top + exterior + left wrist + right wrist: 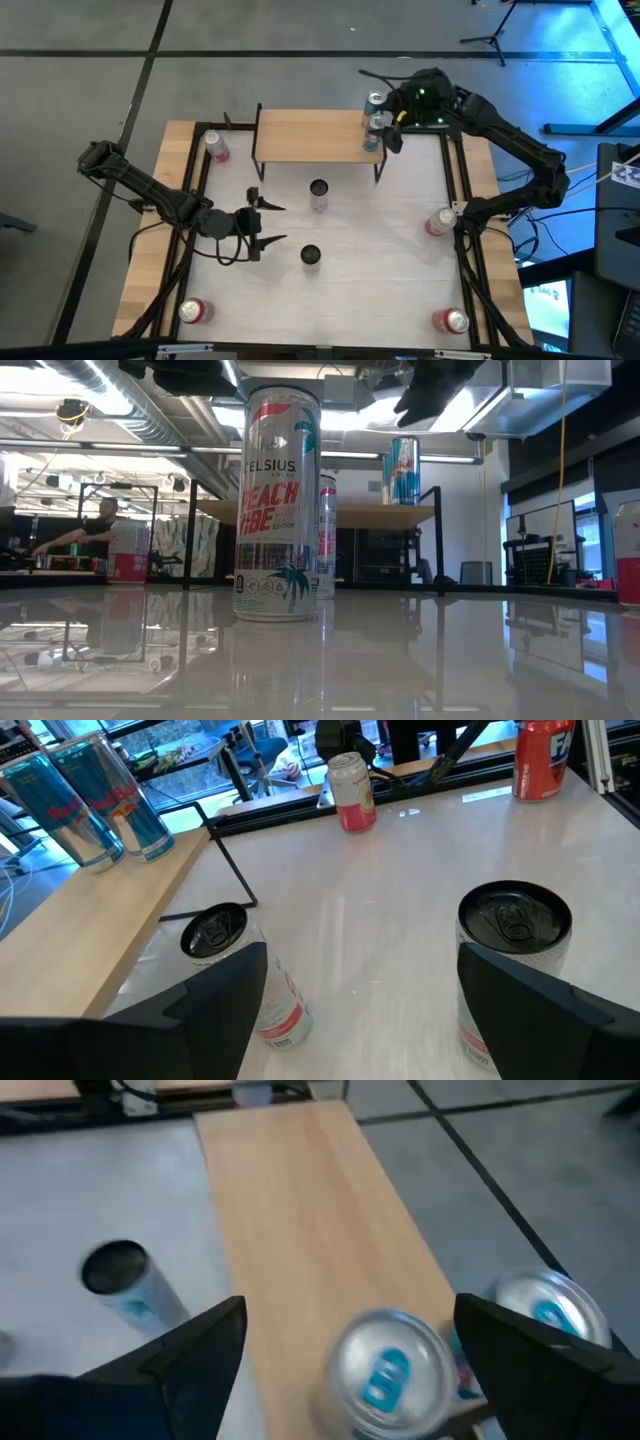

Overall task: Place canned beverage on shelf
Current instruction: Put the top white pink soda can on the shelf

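The shelf (310, 135), a light-wood board on thin black legs, stands at the table's far side. Two blue-and-silver cans (375, 102) (376, 126) stand upright on its right end. My right gripper (393, 132) is open just above the nearer can (388, 1370), one finger on either side, touching nothing. Two dark-topped cans (318, 195) (310, 256) stand upright on the white tabletop. My left gripper (270, 222) is open and empty, pointing at the gap between them (360, 970).
Red cans stand near the table's corners (216, 146) (192, 311) (440, 222) (452, 321). The shelf's left and middle (290, 1210) are bare wood. In the low view, a person shows in the room beyond the table (95, 530).
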Tool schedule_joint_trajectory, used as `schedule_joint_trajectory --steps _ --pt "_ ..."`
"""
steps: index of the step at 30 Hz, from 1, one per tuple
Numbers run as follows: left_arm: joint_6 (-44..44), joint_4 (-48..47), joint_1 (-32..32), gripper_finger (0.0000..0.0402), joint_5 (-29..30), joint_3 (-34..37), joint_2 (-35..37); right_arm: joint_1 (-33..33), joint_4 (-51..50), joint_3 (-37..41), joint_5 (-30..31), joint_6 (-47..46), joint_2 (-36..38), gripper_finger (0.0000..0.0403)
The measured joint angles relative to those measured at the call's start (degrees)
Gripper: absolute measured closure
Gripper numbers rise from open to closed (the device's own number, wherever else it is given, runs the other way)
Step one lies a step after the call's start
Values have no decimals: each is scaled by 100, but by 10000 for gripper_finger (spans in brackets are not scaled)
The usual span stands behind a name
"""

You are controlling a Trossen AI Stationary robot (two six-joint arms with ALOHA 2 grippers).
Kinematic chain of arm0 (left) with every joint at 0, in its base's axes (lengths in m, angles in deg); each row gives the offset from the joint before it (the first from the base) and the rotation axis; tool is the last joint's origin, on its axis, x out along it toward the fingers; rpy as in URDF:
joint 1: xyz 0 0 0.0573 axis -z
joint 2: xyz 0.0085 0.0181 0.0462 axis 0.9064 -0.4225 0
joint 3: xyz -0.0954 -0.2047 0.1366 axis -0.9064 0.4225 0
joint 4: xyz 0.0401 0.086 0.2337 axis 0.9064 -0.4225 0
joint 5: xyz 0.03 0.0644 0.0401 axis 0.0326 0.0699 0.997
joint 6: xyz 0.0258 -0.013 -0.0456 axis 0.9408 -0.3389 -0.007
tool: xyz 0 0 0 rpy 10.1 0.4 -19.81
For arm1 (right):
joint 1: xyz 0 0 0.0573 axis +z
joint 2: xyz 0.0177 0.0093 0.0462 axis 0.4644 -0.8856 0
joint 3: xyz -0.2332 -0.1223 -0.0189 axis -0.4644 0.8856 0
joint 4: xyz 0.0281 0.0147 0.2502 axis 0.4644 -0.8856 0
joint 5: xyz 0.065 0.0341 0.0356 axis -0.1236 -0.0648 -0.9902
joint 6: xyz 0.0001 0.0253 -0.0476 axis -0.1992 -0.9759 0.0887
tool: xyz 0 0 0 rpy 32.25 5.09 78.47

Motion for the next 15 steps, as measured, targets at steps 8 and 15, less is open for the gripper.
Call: schedule_joint_trajectory --steps 8,15 --pt "0 0 0 83 -70 0 0 935 75 -23 -33 -306 -9 50" --pt "0 0 -2 83 -159 0 0 1901 1387 687 17 -930 -18 49"
